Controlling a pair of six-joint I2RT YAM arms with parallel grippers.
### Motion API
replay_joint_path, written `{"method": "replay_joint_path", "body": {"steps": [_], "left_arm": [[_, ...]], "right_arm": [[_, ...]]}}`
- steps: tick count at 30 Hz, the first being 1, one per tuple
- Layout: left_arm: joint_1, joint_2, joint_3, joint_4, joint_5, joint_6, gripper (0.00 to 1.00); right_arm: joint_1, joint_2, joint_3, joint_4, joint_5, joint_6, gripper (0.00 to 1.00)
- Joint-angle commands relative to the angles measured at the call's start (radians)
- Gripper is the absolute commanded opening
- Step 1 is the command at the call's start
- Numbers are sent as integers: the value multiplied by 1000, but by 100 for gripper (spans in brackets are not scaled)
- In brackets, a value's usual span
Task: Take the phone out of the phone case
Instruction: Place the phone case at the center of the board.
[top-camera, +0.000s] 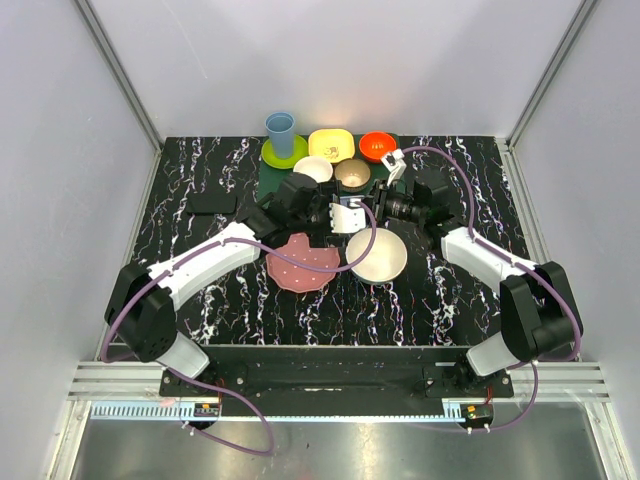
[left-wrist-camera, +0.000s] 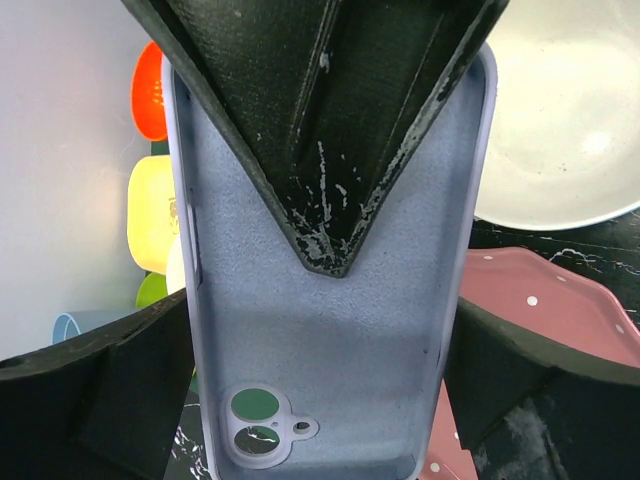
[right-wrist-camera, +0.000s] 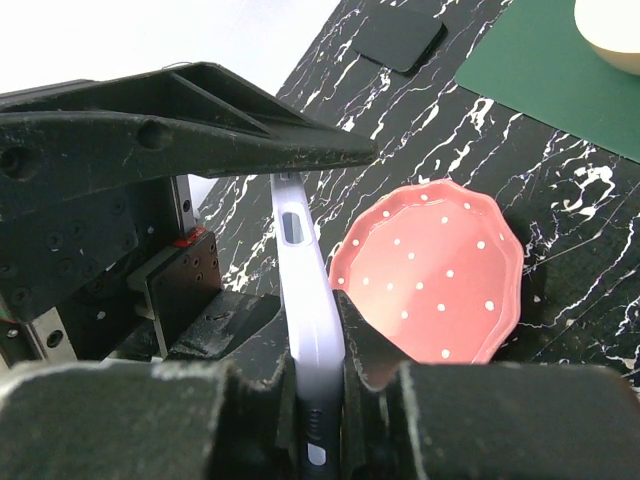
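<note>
Pinching the phone case (left-wrist-camera: 330, 330), right fingers (right-wrist-camera: 480, 420); left fingers (left-wrist-camera: 90, 390) spread beside its edges.

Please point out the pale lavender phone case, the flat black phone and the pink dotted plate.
Pale lavender phone case (left-wrist-camera: 330, 340): left wrist view, its bare inner back.
Flat black phone (top-camera: 213, 202): top external view, middle of it.
Pink dotted plate (right-wrist-camera: 438, 278): right wrist view, its bare floor.

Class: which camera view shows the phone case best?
Left wrist: the phone case fills it, empty inside facing the camera. Right wrist shows only its edge, clamped in the right gripper; top external, a pale patch.
</note>
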Motion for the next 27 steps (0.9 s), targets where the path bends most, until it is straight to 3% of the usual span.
{"method": "replay_joint_path", "body": {"steps": [1, 6, 8, 14, 18, 19, 22, 27], "left_arm": [[-7, 6, 57, 42, -15, 6, 97], [-13, 11, 58, 28, -5, 12, 85], [-19, 12, 61, 18, -3, 21, 73], [-30, 12, 69, -25, 15, 35, 60], [-30, 9, 61, -31, 12, 35, 60], [-30, 8, 60, -31, 9, 35, 61], [-30, -2, 46, -31, -5, 39, 61], [-13, -31, 3, -31, -9, 67, 62]], "right_arm": [[13, -39, 31, 53, -28, 11, 0], [14, -35, 34, 49, -32, 7, 0], [14, -32, 35, 44, -31, 5, 0], [14, -36, 35, 44, -28, 1, 1], [14, -42, 35, 44, -24, -10, 19], [14, -46, 35, 42, -23, -13, 31], [11, -65, 40, 30, -23, -35, 50], [-10, -96, 43, 10, -28, -73, 66]]}}
